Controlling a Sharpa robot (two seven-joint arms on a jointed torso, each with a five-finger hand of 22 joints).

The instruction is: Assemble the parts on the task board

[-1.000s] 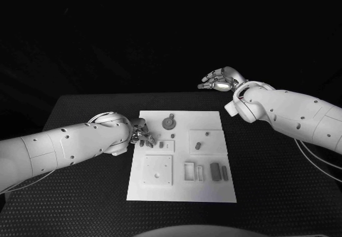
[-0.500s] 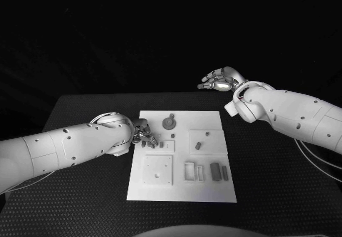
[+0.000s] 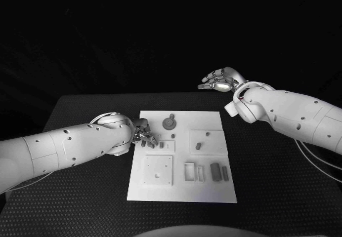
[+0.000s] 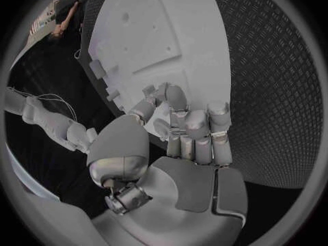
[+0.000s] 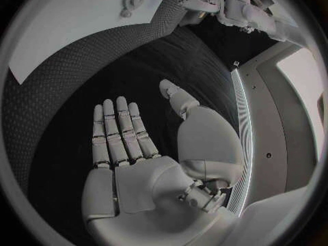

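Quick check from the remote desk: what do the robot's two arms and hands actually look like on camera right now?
Both arms are smooth white shells dotted with small dark screw holes. The left hand and right hand are silver metal with segmented fingers and flat plated palms. Thin pale cables loop beside the right arm.

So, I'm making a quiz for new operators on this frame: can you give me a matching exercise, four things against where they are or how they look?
Things:
1. left hand
2. right hand
3. task board
4. round part

Places or states:
A. white plate in the middle of the table
B. raised beyond the table's far edge, fingers spread
C. at the board's left edge, fingers curled
D. on the far end of the board

Pairs: 1-C, 2-B, 3-A, 4-D
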